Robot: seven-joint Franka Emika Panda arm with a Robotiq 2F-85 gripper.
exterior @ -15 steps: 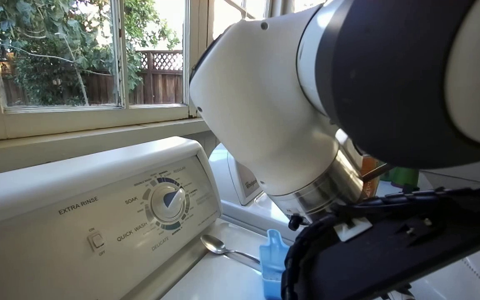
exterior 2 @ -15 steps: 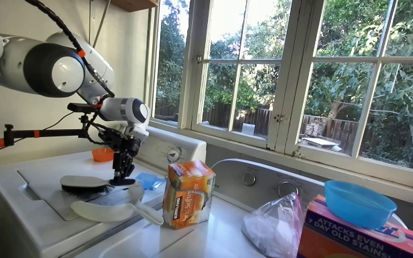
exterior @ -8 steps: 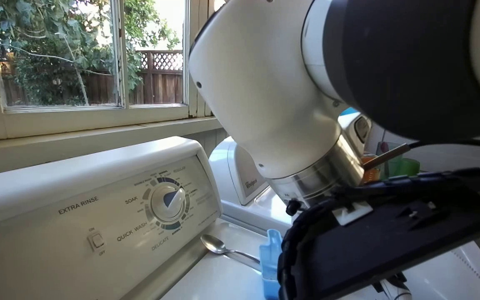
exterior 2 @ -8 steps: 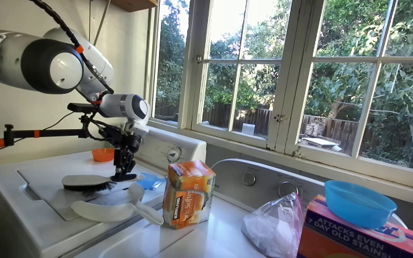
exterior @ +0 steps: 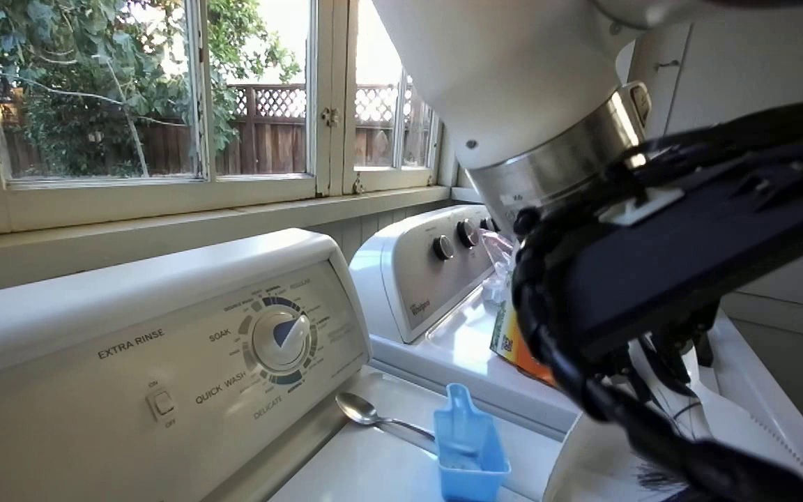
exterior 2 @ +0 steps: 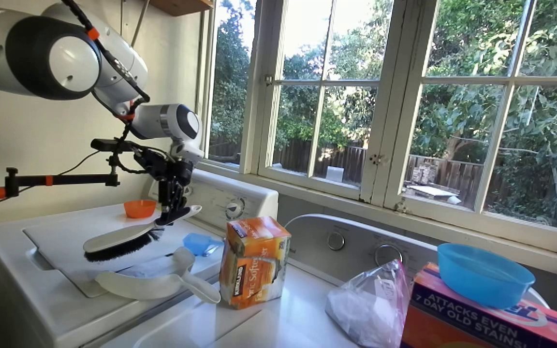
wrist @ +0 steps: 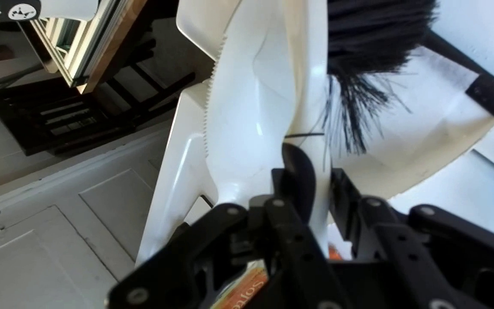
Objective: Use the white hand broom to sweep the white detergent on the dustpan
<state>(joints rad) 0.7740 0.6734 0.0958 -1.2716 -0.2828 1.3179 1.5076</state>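
Observation:
The white hand broom (exterior 2: pixel 119 239) with black bristles is held by its handle in my gripper (exterior 2: pixel 166 218), above the washer lid. It is tilted, handle end up and bristles low. The wrist view shows the bristles (wrist: pixel 375 34) and my gripper's fingers (wrist: pixel 311 184) closed around the handle. The white dustpan (exterior 2: pixel 138 287) lies on the machine top, in front of and below the broom, its handle toward the softener box. It also shows in the wrist view (wrist: pixel 247 111). Loose white detergent on the white surfaces cannot be made out. A clear bag (exterior 2: pixel 365 309) holds white powder.
A blue scoop (exterior: pixel 468 453) and a spoon (exterior: pixel 360 409) lie near the washer's control panel (exterior: pixel 234 376). An orange softener box (exterior 2: pixel 254 263) stands beside the dustpan. An orange bowl (exterior 2: pixel 139 209) sits behind. A blue bowl (exterior 2: pixel 484 275) rests on a detergent box (exterior 2: pixel 491 319).
My gripper has risen and lifted the broom's handle end, so the broom now tilts more. The bristle end has stayed low. The arm has uncovered the blue scoop in an exterior view.

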